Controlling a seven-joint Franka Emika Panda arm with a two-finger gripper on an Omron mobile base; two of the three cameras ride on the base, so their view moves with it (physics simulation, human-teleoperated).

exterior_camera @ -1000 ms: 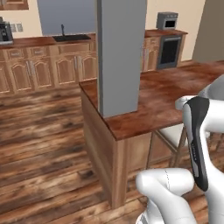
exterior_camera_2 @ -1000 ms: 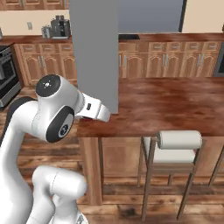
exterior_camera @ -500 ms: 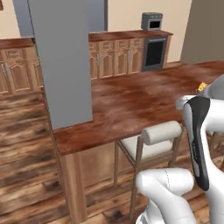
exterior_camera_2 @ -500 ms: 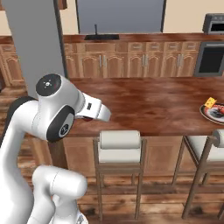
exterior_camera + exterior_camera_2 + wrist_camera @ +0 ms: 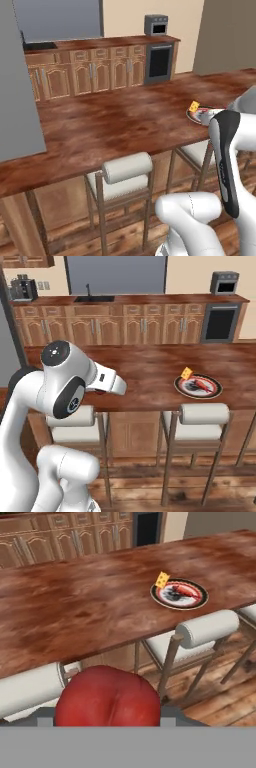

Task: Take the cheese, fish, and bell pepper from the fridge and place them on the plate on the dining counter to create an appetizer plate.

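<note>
My gripper (image 5: 107, 712) is shut on the bell pepper (image 5: 107, 696), a dark-red lumpy ball low in the hand view. From the right base view the gripper (image 5: 100, 391) hangs over the near edge of the dining counter (image 5: 145, 368), left of the plate (image 5: 176, 386). The plate (image 5: 198, 604) lies on the counter (image 5: 75, 612) with the fish (image 5: 184, 589) across its middle and the cheese (image 5: 162, 579) on its far-left rim. The cheese (image 5: 186, 373) and fish (image 5: 202, 384) show the same way there. In the left base view my arm half hides the plate (image 5: 192, 116) beside the cheese (image 5: 194, 106).
White-cushioned stools (image 5: 204, 415) (image 5: 122, 175) stand under the counter's near edge. A wall counter with sink (image 5: 92, 300), cabinets and a dark oven (image 5: 220, 323) runs along the back. A tall grey slab (image 5: 17, 100) rises at the left; I cannot tell whether it is the fridge.
The whole picture has slid left, so the base has moved right along the counter. The plate now sits nearer the middle of the views. The gripper still holds the pepper.
</note>
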